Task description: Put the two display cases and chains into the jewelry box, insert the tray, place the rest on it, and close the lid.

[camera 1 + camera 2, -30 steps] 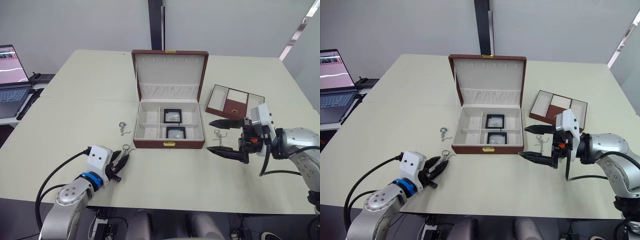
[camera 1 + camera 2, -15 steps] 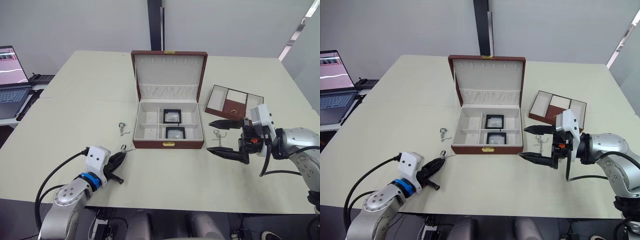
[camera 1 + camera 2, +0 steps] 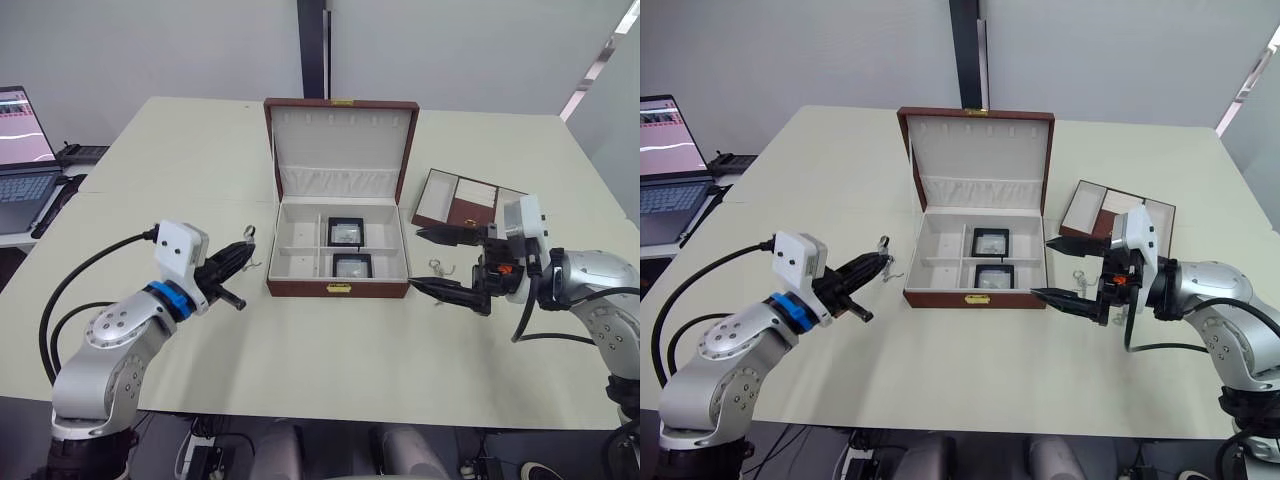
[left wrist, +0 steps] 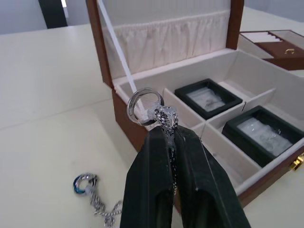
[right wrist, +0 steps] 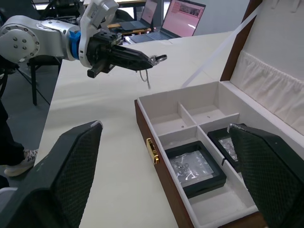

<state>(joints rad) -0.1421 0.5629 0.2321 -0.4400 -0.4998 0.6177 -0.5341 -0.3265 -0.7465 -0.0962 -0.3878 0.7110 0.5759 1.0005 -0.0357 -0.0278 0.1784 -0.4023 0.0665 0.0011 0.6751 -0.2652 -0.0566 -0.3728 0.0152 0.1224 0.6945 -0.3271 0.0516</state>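
Observation:
The brown jewelry box (image 3: 338, 288) stands open mid-table, its lid upright. Two black display cases (image 3: 345, 232) (image 3: 351, 266) lie in its right compartments. My left gripper (image 3: 245, 250) hovers just left of the box, shut on a silver chain with a ring (image 4: 151, 108). A second chain (image 4: 91, 189) lies on the table below it. At the box's right front corner my right gripper (image 3: 415, 259) is open, with a third chain (image 3: 1080, 277) on the table beside its fingers. The brown tray (image 3: 470, 203) sits behind that gripper, holding a small gold piece (image 3: 473, 222).
A laptop (image 3: 25, 150) stands on a side desk at the far left. Bare table lies in front of the box and behind its lid. The table's front edge runs close under both arms.
My left gripper has shut on a chain, lifted it off the table and carried it up toward the box's left side. My right gripper has shifted left, nearer the box.

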